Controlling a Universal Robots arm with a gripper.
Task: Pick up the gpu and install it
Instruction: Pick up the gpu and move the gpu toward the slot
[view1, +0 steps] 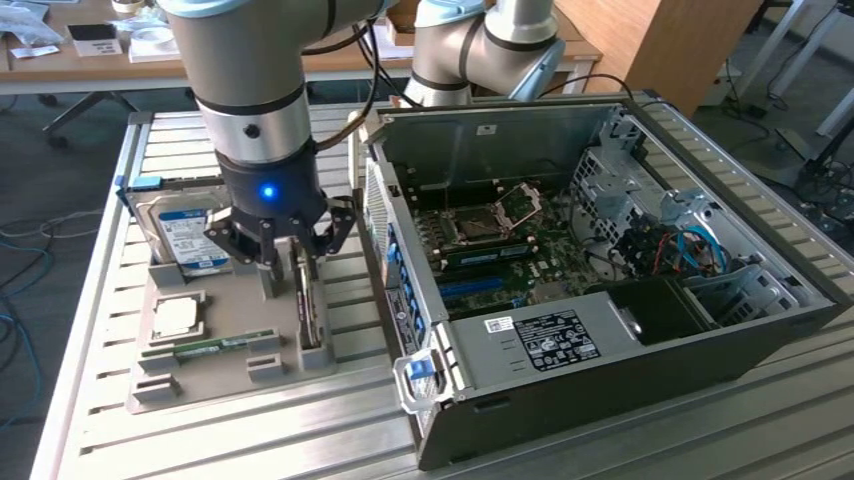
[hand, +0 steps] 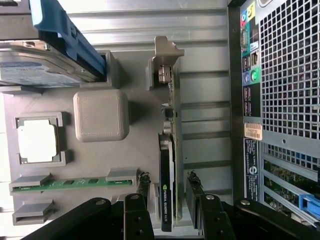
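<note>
Narrowly, the spread end effector (hand: 168, 179) straddles the gpu (hand: 167, 160), clearing both faces.

The arm (view1: 247, 60) drops in from the top of the exterior view, its grey wrist (view1: 254, 125) held upright, with a blue light (view1: 266, 190) lit on the black collar beneath. The gripper (view1: 294, 282) points straight down, jaws part open. In the wrist view its two black fingers (hand: 143, 186) stand parallel, with a clear gap between them.
</note>
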